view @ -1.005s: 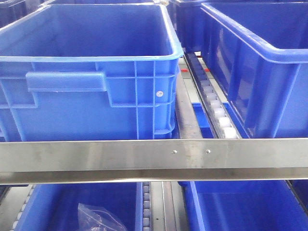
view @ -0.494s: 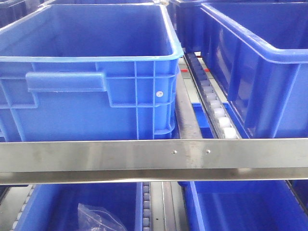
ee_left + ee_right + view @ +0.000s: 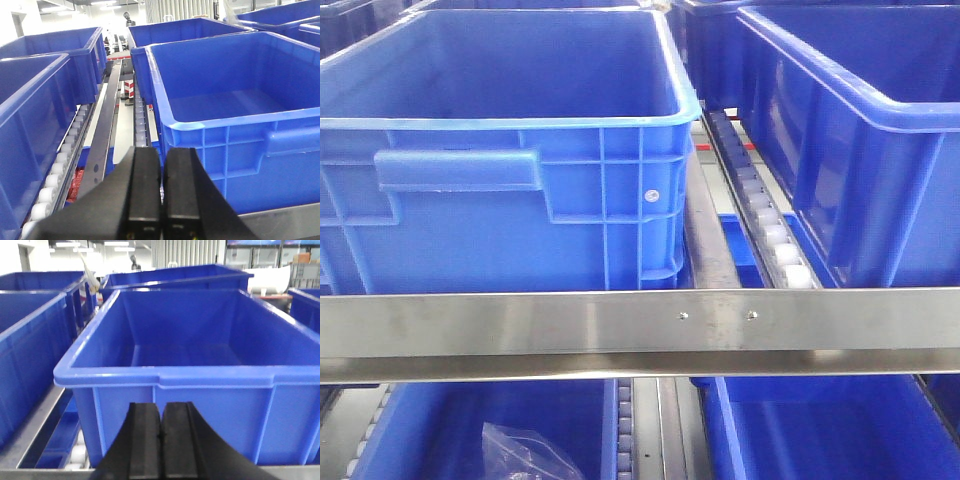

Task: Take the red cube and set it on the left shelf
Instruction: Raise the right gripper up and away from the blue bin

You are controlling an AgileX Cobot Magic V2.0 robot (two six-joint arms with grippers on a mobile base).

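Observation:
The red cube shows in none of the views. My left gripper [image 3: 162, 152] is shut with nothing between its black fingers; it hangs in front of the roller track, just left of a large empty blue bin [image 3: 235, 115]. My right gripper [image 3: 161, 407] is also shut and empty, facing the front wall of an empty blue bin [image 3: 200, 405]. In the front view neither gripper appears; an empty blue bin [image 3: 500, 200] fills the left of the upper shelf behind the steel rail [image 3: 620, 325].
A second blue bin [image 3: 860, 150] stands at the right, with a white roller track [image 3: 770, 225] between the two. Lower bins lie under the rail; one holds a clear plastic bag [image 3: 525, 450]. Something red [image 3: 75, 181] lies low beside the rollers.

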